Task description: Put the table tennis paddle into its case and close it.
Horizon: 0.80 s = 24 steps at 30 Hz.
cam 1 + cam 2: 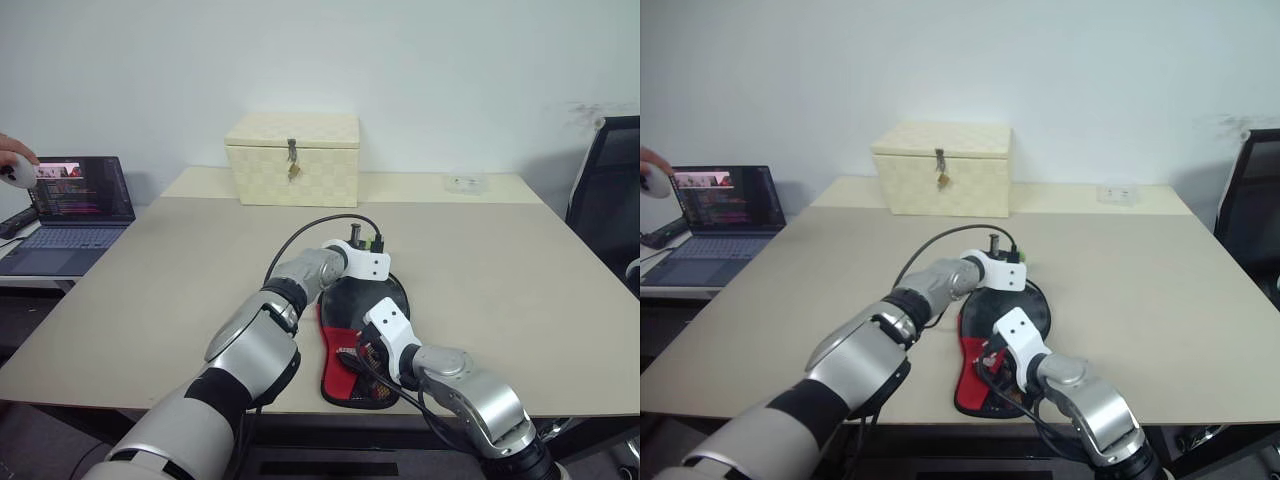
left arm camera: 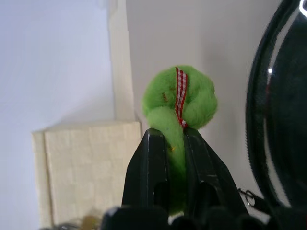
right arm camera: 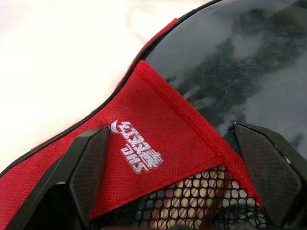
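- The case point(image 1: 352, 340) lies flat on the beige table point(image 1: 500, 300), lower centre of the left eye view, near the table's front edge. Its long axis runs front to back: round black end toward the wall, red handle end toward the front edge.
- The table tennis paddle cannot be told apart from the case in these views.
- The left gripper point(image 2: 176, 136) is at the case's far end, fingers clamped on a green fuzzy pull point(image 2: 181, 98) bearing a red-and-white checked ribbon.
- The right gripper point(image 3: 177, 167) hangs over the case's red panel, fingers spread wide, holding nothing.
- White logo lettering point(image 3: 136, 146) is printed on the red panel beside the mesh; I cannot read it.
- A cream checkered box point(image 1: 293, 158) with a metal latch stands at the table's far side, against a pale wall.
- An open laptop point(image 1: 72, 210) sits on a side desk at left; a person's hand point(image 1: 15, 152) shows at the left edge.
- A black chair point(image 1: 610, 200) stands at right.
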{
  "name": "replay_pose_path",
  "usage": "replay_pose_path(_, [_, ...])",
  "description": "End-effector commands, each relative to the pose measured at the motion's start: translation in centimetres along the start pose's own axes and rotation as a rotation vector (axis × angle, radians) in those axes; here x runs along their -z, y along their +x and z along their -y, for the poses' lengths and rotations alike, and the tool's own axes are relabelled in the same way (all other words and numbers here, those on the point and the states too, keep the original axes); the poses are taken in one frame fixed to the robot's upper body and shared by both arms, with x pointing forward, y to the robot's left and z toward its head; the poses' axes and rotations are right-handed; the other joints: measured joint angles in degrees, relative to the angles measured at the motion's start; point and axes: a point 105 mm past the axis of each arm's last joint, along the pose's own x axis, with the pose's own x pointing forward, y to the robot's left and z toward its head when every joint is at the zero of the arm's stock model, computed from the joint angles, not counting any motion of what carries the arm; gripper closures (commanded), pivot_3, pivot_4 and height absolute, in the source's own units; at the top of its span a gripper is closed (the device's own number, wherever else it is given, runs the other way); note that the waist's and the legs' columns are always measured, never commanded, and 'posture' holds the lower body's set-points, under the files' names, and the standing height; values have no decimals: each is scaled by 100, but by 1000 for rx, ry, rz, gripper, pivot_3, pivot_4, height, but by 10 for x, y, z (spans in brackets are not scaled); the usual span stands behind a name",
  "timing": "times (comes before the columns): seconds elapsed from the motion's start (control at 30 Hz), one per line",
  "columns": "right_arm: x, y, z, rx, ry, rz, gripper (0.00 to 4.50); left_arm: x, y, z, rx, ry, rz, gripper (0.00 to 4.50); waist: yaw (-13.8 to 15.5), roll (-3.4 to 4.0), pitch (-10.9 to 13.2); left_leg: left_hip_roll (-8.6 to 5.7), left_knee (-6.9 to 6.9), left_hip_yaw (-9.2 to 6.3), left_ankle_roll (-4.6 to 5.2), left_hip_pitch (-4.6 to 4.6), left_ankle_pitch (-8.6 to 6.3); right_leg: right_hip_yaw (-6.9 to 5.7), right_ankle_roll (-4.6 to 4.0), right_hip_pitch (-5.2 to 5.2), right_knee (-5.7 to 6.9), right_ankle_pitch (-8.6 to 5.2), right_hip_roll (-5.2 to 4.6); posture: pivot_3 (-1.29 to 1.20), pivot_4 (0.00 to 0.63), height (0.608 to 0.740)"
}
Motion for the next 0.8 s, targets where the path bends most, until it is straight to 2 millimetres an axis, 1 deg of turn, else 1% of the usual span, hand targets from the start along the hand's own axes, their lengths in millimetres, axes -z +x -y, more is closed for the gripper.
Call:
replay_pose_path(0.03, [68,5,-31,-123,118,-275,0,-42,2,-52,-166,140,130,4456,1,0,0,0,0,0,0,0,0,0,1,1,0,-1,0,0,150,740])
replay_pose_path(0.17, [68,5,-30,-118,122,-275,0,-70,4,-55,-199,210,217,4456,4,0,0,-1,-1,-1,0,-1,0,-1,3,2,-4,-2,-3,0,150,740])
replay_pose_path(0.33, [66,6,-30,-117,124,-272,0,-92,5,-49,-194,232,292,4456,0,-1,-1,-2,-2,0,0,4,-1,0,3,5,-4,-2,-3,0,150,740])
replay_pose_path(0.57, [64,7,-30,-116,126,-264,0,-110,5,-32,-139,243,365,4456,-2,-1,-4,-2,-2,1,0,10,-1,0,3,11,-4,-2,-2,0,150,740])
replay_pose_path(0.7, [64,8,-31,-115,129,-263,0,-106,6,-24,-92,189,359,4456,-2,0,-7,-2,-2,2,0,13,-1,1,3,14,-4,-3,-2,0,150,740])
replay_pose_path(0.77, [63,8,-31,-116,131,-262,0,-104,6,-19,-56,146,357,3735,-3,0,-9,-2,-3,2,0,13,-1,1,3,14,-4,-3,-2,0,150,740])
replay_pose_path(0.8, [63,8,-30,-116,131,-261,0,-102,6,-18,-46,130,358,3500,-3,0,-11,-2,-3,2,0,14,-1,1,3,14,-4,-3,-2,0,150,740])
